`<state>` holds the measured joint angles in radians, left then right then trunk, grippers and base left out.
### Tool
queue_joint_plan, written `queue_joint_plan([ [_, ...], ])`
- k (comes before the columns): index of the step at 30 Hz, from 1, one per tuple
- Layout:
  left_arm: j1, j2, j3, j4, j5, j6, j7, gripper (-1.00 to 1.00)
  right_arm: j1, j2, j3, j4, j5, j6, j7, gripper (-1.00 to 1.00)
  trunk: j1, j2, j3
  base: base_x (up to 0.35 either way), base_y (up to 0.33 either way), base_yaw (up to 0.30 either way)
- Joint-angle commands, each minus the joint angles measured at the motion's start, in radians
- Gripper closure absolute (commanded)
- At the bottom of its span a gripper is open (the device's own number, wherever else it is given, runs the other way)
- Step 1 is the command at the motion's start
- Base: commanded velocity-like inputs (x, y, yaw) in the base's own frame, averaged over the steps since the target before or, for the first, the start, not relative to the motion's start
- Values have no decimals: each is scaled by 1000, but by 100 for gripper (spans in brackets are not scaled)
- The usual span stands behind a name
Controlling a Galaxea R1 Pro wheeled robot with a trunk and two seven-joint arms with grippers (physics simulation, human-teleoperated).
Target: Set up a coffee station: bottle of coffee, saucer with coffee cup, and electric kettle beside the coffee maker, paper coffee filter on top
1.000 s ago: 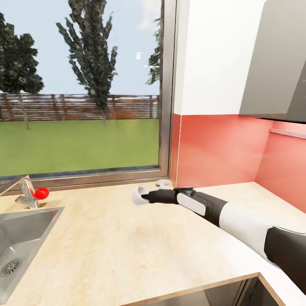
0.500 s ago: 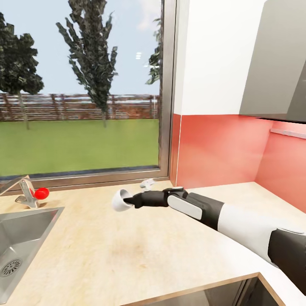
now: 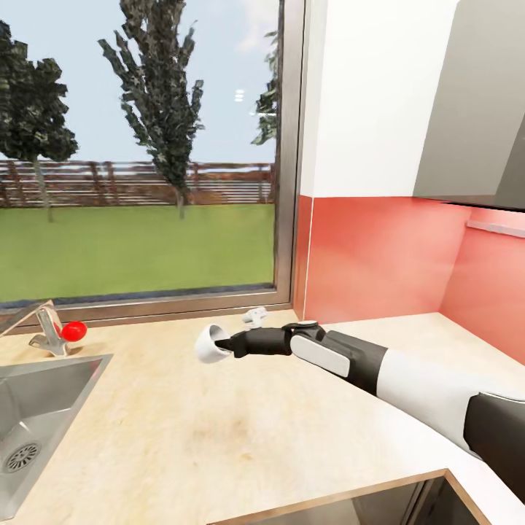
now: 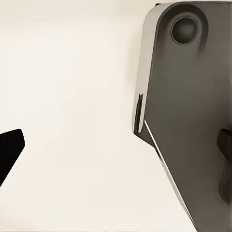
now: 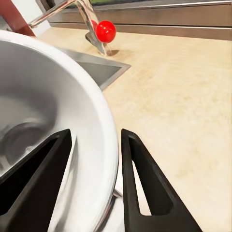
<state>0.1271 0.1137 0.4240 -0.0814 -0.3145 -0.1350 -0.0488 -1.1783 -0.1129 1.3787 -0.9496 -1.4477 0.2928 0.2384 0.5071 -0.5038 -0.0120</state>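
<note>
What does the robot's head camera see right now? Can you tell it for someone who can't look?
The robot's right gripper holds a small white coffee cup tipped on its side above the tan kitchen countertop, one finger inside the rim. A steel sink and a faucet with a red knob sit at the left, under a big window showing grass and trees.

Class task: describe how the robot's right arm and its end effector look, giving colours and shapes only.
The right arm has a glossy white shell between dark grey-black sections, with a white oval panel near the wrist. The right end effector is matte black; the right wrist view shows two flat, tapering fingers with triangular cut-outs. No cables or markings are visible.
</note>
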Motion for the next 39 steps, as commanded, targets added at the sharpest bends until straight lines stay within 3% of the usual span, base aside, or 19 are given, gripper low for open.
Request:
queue_joint_plan([
  [1, 0, 0, 9, -1, -8, -1, -5, -100, -1, -1, 2, -1, -10, 2, 4, 100, 0, -1, -1, 0, 0, 181],
  [39, 0, -17, 6, -4, -8, -3, -3, -100, 3, 2, 6, 0, -11, 0, 6, 100, 0, -1, -20, 0, 0, 267],
])
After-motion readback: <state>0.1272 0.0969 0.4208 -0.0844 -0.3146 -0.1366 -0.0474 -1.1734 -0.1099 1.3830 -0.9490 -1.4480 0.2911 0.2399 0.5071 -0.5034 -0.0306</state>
